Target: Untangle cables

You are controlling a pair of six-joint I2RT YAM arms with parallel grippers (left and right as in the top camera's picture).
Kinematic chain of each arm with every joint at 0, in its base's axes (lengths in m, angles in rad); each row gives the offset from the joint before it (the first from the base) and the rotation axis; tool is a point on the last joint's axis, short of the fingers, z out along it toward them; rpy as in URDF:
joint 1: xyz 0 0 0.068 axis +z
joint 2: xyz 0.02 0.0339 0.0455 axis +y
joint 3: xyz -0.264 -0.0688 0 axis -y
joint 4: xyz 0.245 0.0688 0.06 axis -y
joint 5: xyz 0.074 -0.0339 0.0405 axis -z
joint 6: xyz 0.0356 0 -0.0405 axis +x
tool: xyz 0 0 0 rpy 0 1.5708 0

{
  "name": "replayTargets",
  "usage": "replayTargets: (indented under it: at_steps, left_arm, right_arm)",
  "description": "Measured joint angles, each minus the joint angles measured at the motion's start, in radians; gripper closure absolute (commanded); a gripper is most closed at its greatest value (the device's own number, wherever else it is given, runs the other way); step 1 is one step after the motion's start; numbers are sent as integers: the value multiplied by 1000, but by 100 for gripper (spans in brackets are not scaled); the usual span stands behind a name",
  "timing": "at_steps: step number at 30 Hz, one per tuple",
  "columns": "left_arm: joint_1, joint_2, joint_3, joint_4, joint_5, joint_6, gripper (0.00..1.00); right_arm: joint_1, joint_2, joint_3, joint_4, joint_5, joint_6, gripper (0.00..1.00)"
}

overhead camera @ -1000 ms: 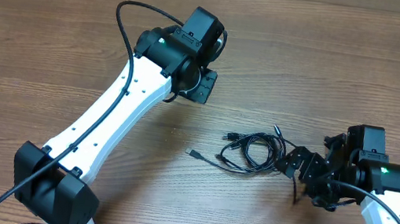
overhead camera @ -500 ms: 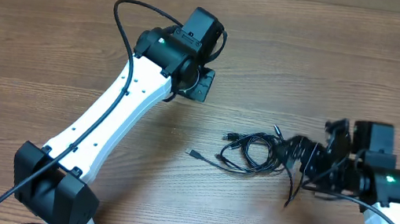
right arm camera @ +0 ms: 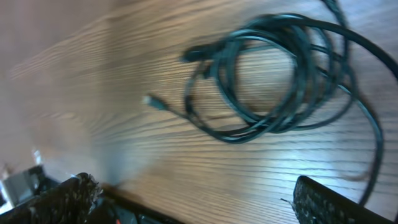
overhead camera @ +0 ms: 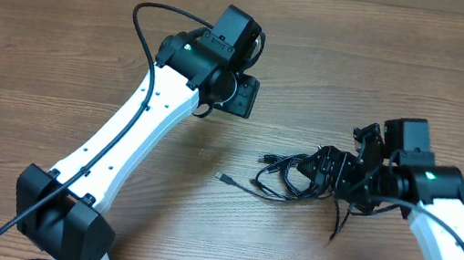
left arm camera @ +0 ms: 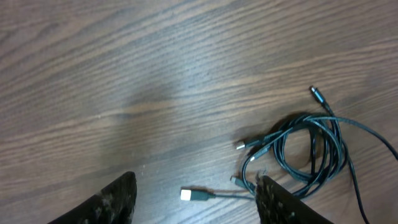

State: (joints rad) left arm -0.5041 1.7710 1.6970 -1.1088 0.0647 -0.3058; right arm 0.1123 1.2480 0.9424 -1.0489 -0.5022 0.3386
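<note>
The brown wooden table (overhead camera: 42, 46) carries everything. The white left arm (overhead camera: 137, 120) crosses it from the near left corner toward the middle, with a thick black cable (overhead camera: 142, 24) looping off its upper joint. The right arm (overhead camera: 445, 245) comes in from the near right. The left claw (left arm camera: 196, 183) hangs released above bare wood, well apart from the cables (overhead camera: 290, 176), its fingers spread wide with nothing between them. The right claw (right arm camera: 193, 183) is likewise released and grasps nothing. From overhead it sits over the right edge of the tangle and hides that part, and whether it touches a cord cannot be told. The cables lie right of the table's middle as a loose coil of thin black loops laid over one another. One strand (overhead camera: 338, 222) trails out toward the near edge beneath the right wrist. A silver-tipped plug (left arm camera: 189, 195) lies off the coil's left side on a straight lead, and a dark plug (left arm camera: 317, 94) pokes out at the far side.
</note>
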Motion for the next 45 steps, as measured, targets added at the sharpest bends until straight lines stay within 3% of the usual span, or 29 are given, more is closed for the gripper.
replayTargets:
  at_steps: [6,12,22,28,36,40,43,45]
  left_arm:
    - [0,0,0,-21,3,-7,28]
    - [0,0,0,-43,3,-6,26]
    - [0,0,0,-81,3,-7,29]
    - [0,0,0,-81,3,-7,29]
    - [0,0,0,-81,3,-7,32]
    - [0,0,0,-81,7,-8,32]
    - [0,0,0,-82,16,-8,29]
    - [0,0,0,-83,33,-9,20]
  right_arm:
    - [0,154,0,3,69,101,0]
    - [1,269,0,-8,84,158,0]
    - [0,293,-82,146,95,317,4]
    - [1,294,-158,244,115,423,25]
    - [1,294,-161,280,252,491,78]
    - [1,294,-162,304,282,505,96]
    - [2,294,-163,316,298,501,96]
    - [2,294,-163,326,308,501,96]
